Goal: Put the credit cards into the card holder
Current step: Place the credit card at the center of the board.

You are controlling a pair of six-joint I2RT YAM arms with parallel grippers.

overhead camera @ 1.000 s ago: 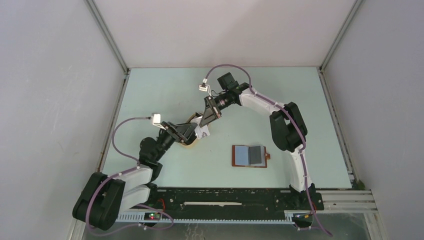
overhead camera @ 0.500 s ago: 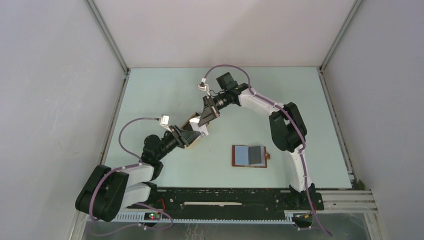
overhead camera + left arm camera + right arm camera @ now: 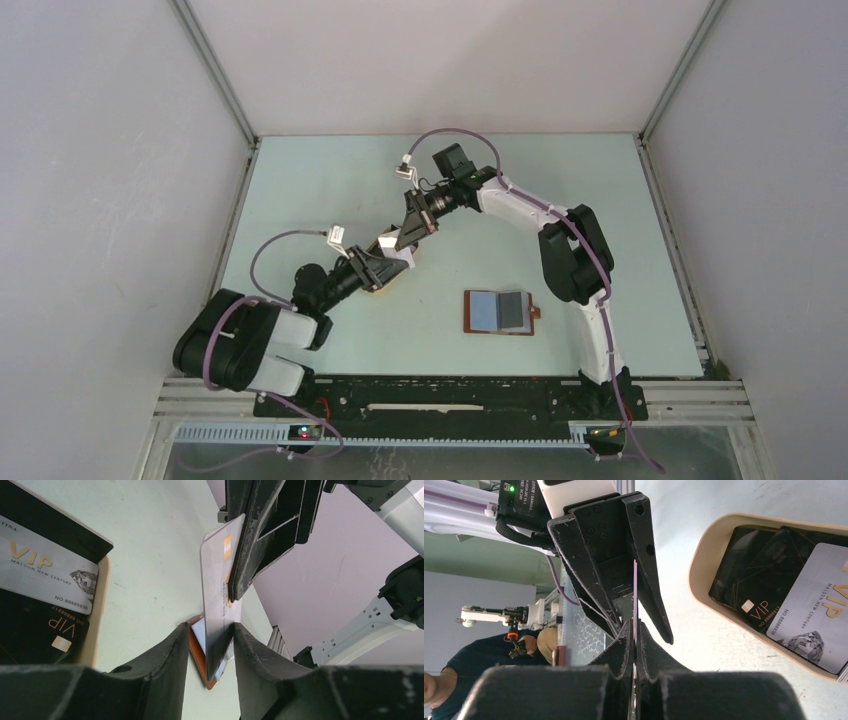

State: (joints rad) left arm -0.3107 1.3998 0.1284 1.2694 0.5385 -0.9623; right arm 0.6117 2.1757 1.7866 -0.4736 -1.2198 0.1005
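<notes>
Silver credit card (image 3: 217, 580) pinched in the closed right gripper (image 3: 635, 626); left gripper (image 3: 211, 628) straddles it, jaws apart; card holder (image 3: 500, 312) lies open at four o'clock from both.

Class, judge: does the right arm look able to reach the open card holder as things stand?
Probably yes: bare table lies between the right end effector and the card holder, though it pinches a credit card that the left end effector straddles.

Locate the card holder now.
Top view: the card holder lies open on the table, right of centre toward the near edge, apart from the tan tray to its left.
</notes>
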